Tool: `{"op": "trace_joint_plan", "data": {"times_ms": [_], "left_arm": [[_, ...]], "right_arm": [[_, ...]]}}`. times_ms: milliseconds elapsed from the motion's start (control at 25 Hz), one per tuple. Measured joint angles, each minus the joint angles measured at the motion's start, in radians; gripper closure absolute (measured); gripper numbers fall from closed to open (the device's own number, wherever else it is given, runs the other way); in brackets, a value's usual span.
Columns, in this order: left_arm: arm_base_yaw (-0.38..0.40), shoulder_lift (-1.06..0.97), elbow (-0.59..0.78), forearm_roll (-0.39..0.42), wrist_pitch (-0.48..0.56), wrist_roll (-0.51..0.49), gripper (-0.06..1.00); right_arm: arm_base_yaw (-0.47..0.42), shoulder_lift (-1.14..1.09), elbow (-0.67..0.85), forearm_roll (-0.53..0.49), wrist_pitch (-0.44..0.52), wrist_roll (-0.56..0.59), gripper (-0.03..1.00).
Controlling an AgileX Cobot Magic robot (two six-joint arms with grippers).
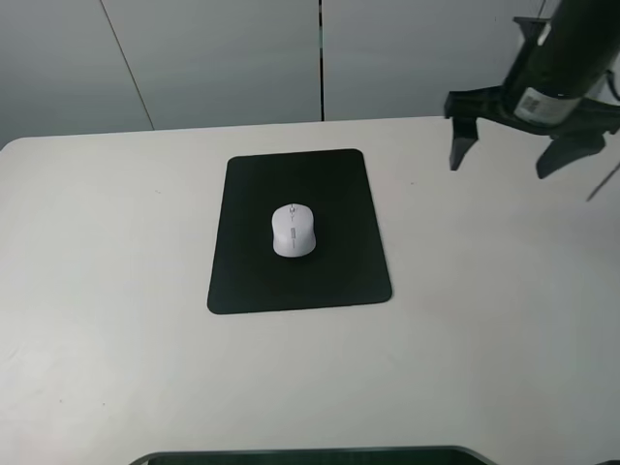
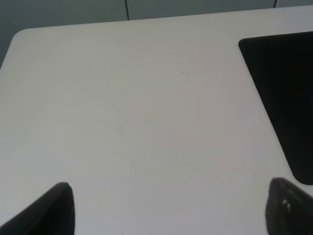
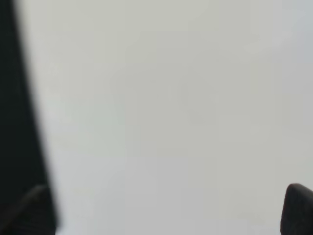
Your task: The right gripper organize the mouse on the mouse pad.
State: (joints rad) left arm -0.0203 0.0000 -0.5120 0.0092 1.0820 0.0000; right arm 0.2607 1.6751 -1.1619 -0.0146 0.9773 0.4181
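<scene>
The white mouse (image 1: 293,231) lies near the middle of the black mouse pad (image 1: 339,194) on the table, its scroll wheel end pointing to the back. My right gripper (image 1: 506,160) hangs high above the table's back right, well to the right of the pad, open and empty. In the right wrist view its fingers are spread wide (image 3: 164,213) over bare table, and a blurred black strip (image 3: 14,122) at the side looks like the pad's edge. My left gripper (image 2: 168,215) is open and empty over bare table, with a corner of the pad (image 2: 283,98) beside it.
The white table (image 1: 484,339) has a rounded back left corner and ends at grey wall panels (image 1: 223,58). A dark flat object (image 1: 310,455) shows at the front edge.
</scene>
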Motion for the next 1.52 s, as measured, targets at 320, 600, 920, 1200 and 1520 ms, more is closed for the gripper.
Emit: {"op": "trace_joint_plan", "data": {"times_ms": [320,600,920,1200,1520], "left_arm": [[0.0,0.0,0.0,0.0,0.0,0.0,0.2],[0.0,0.0,0.0,0.0,0.0,0.0,0.2],[0.0,0.0,0.0,0.0,0.0,0.0,0.2],[0.0,0.0,0.0,0.0,0.0,0.0,0.2],[0.0,0.0,0.0,0.0,0.0,0.0,0.2]], "right_arm": [[-0.306,-0.303,0.266,0.0,-0.026,-0.111,0.27],[-0.388,-0.539,0.382,-0.018,-0.008,-0.22,0.27],[-0.388,-0.914,0.48,-0.025,0.008,-0.245,0.27],[-0.388,-1.209,0.523,-0.025,0.059,-0.249,0.27],[-0.388,-1.43,0.608,0.003,0.068,-0.261,0.27]]}}
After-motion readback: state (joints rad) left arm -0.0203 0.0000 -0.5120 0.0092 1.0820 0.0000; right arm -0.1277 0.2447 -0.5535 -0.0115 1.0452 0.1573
